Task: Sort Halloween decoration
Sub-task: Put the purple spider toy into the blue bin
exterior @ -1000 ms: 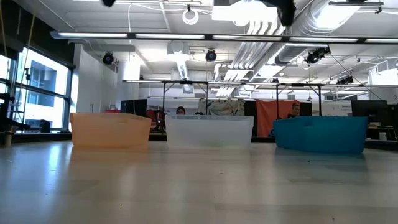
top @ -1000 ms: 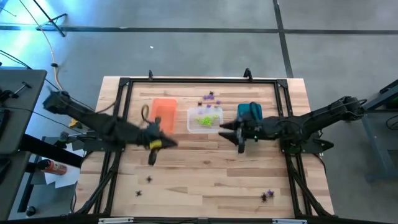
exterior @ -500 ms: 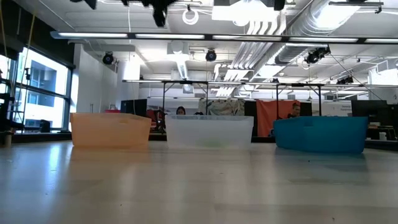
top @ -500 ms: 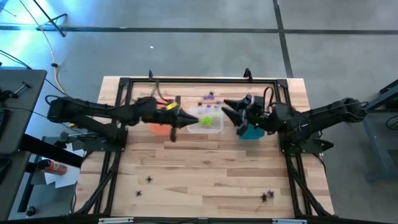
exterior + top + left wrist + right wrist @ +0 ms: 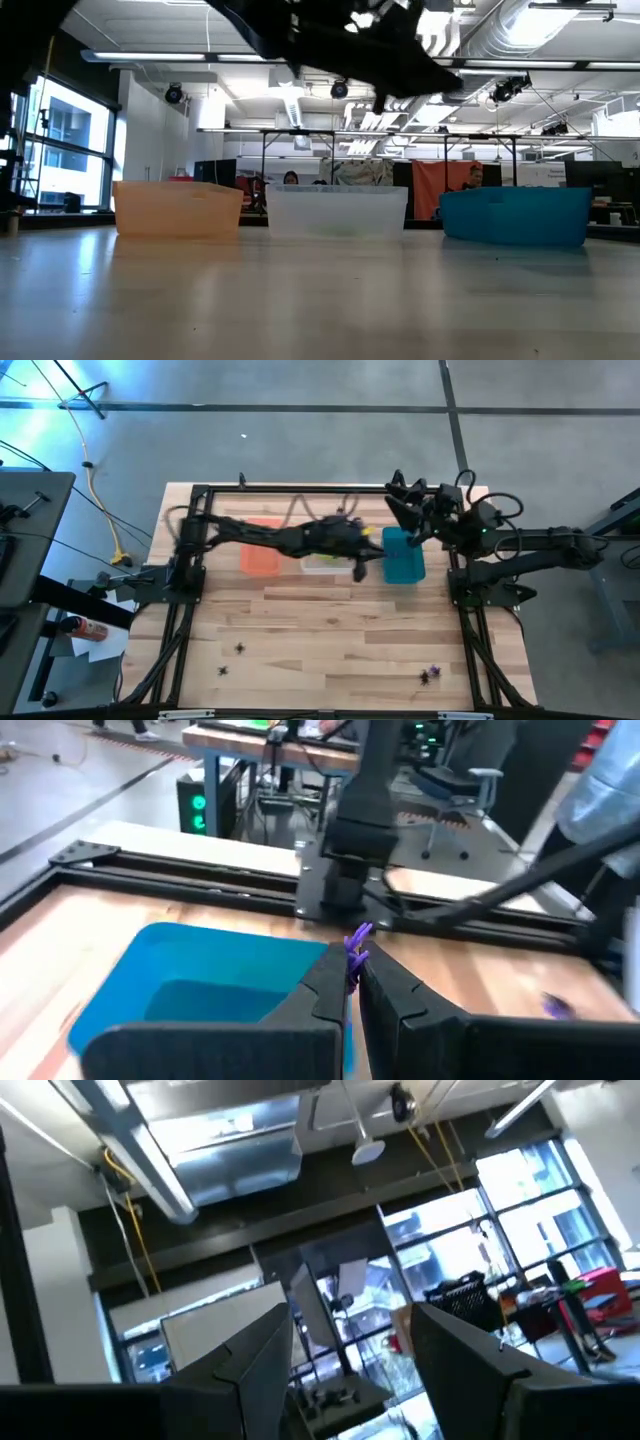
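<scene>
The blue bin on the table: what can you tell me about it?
The teal-blue bin is a small rectangular open-topped tub, plastic by its look, standing upright on the wooden table at the right end of a row of three, beside the clear bin. The left wrist view shows its inside bare where visible. The left gripper, shut on a purple trinket, hovers beside its edge. Nothing else touches it.

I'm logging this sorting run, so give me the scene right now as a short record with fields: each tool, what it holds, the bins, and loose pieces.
left tool: shut on purple spider trinket, beside the teal bin
right tool: open, empty, raised near the table's far right corner, pointing up at the ceiling
bins: orange bin, clear bin, teal bin, in a row
clear bin contents: lime green trinkets
loose pieces: black trinkets near left front edge; purple trinket near right front edge
</scene>
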Tool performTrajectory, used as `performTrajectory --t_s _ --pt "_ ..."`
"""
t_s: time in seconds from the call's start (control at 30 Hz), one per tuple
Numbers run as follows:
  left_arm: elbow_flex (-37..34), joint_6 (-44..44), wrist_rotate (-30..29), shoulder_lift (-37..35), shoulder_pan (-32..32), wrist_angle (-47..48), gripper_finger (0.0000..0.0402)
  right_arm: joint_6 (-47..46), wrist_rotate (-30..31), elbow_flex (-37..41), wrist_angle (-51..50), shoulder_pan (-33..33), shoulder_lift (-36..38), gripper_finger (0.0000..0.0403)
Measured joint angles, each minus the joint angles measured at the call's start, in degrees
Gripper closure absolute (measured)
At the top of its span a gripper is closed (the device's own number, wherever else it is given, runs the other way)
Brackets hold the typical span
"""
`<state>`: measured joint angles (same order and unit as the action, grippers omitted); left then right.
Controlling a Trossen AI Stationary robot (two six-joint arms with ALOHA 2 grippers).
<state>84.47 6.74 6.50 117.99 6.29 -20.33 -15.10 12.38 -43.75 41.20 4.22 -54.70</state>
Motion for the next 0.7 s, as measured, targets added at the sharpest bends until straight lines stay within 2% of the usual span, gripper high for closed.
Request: performTrajectory --t_s 0.17,0.27,0.5,0.7 --pt "13.96 1.12 0.11 13.23 1.06 0.34 0.0401 0.12 -1.39 0.00 -2.12 1.37 1.42 0.0204" --pt "21.26 0.56 2.06 18.72 1.51 1.45 0.0401 -0.44 -1.48 0.00 -6.20 1.49 1.56 0.0204" --pt "32.90 -4.26 1.65 24.84 2.49 16.86 0.0401 -3.36 -0.41 0.00 -11.25 1.49 1.53 0.0204" --pt "35.54 -7.95 1.38 25.75 3.33 25.88 0.0401 -3.47 3.15 0.00 -12.45 1.49 0.98 0.0204"
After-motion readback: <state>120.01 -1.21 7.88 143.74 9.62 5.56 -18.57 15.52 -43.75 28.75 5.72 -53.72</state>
